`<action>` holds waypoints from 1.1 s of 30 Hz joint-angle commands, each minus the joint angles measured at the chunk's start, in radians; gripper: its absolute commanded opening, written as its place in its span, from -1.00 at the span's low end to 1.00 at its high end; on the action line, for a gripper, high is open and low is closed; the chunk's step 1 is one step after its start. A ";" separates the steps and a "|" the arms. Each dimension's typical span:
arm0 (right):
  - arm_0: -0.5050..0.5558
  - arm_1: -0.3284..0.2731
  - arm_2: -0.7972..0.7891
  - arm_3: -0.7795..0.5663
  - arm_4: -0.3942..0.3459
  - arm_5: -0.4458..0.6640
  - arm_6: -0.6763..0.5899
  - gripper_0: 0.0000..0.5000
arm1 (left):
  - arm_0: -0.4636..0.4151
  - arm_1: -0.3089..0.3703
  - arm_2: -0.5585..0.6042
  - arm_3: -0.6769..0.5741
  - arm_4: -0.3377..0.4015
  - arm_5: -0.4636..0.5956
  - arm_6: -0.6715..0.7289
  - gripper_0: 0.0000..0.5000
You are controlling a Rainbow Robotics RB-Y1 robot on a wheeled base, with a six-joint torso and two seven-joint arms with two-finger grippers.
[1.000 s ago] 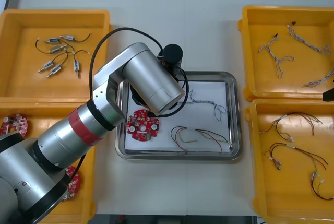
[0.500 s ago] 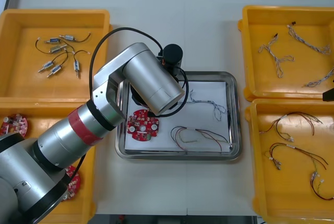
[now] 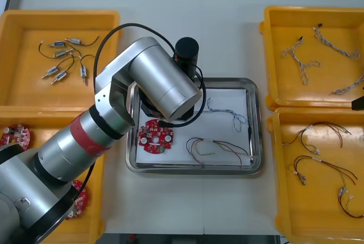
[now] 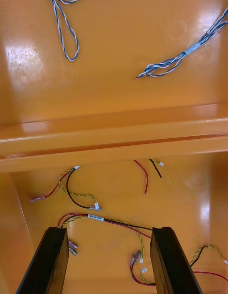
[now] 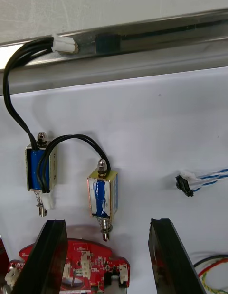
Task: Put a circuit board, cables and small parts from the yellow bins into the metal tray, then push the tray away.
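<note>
- Overhead, the round red circuit board lies flat on the white floor of the shiny metal tray, near a red and yellow cable.
- Right wrist: the right gripper hangs spread and empty over a yellow bin.
- Left wrist: the left gripper, spread and empty, is above two blue-wrapped small metal parts inside the tray, just beside the board.

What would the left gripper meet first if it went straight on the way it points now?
Most likely the nearer small metal part, lying in the metal tray right between the open left gripper's fingers, with the red circuit board beside it; depth is hard to judge.
</note>
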State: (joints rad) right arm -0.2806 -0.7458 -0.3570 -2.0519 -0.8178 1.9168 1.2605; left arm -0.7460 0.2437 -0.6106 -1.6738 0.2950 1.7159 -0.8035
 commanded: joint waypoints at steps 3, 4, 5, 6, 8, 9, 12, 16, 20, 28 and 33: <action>0.009 -0.041 -0.031 -0.027 -0.006 0.003 -0.023 1.00 | -0.101 0.009 0.097 -0.064 0.099 0.079 0.082 1.00; 0.009 -0.041 -0.031 -0.027 -0.006 0.003 -0.023 1.00 | -0.110 0.014 0.106 -0.066 0.111 0.090 0.081 1.00; 0.009 -0.041 -0.031 -0.027 -0.006 0.003 -0.023 1.00 | -0.128 0.022 0.127 -0.066 0.141 0.111 0.079 1.00; 0.009 -0.041 -0.031 -0.027 -0.006 0.003 -0.023 1.00 | -0.147 0.034 0.149 -0.066 0.171 0.131 0.076 1.00; 0.009 -0.041 -0.031 -0.027 -0.006 0.003 -0.023 1.00 | -0.173 0.055 0.176 -0.070 0.214 0.166 0.072 1.00; 0.009 -0.041 -0.031 -0.027 -0.006 0.003 -0.023 1.00 | -0.187 0.074 0.190 -0.078 0.239 0.189 0.067 1.00; 0.009 -0.041 -0.031 -0.027 -0.006 0.003 -0.023 1.00 | -0.207 0.132 0.232 -0.101 0.309 0.204 0.056 1.00; 0.009 -0.041 -0.031 -0.027 -0.006 0.003 -0.023 1.00 | -0.207 0.210 0.282 -0.142 0.392 0.204 0.040 1.00; 0.009 -0.041 -0.031 -0.027 -0.006 0.003 -0.023 1.00 | -0.204 0.313 0.308 -0.188 0.464 0.204 0.024 1.00; 0.009 -0.041 -0.031 -0.027 -0.006 0.003 -0.023 1.00 | -0.125 0.528 0.331 -0.262 0.595 0.204 0.010 1.00; 0.009 -0.041 -0.031 -0.027 -0.006 0.003 -0.023 1.00 | -0.052 0.652 0.371 -0.320 0.699 0.204 0.007 1.00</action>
State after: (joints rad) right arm -0.2799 -0.7459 -0.3577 -2.0533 -0.8181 1.9168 1.2605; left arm -0.8440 0.7992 -0.2982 -1.9347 0.9576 1.9137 -0.8034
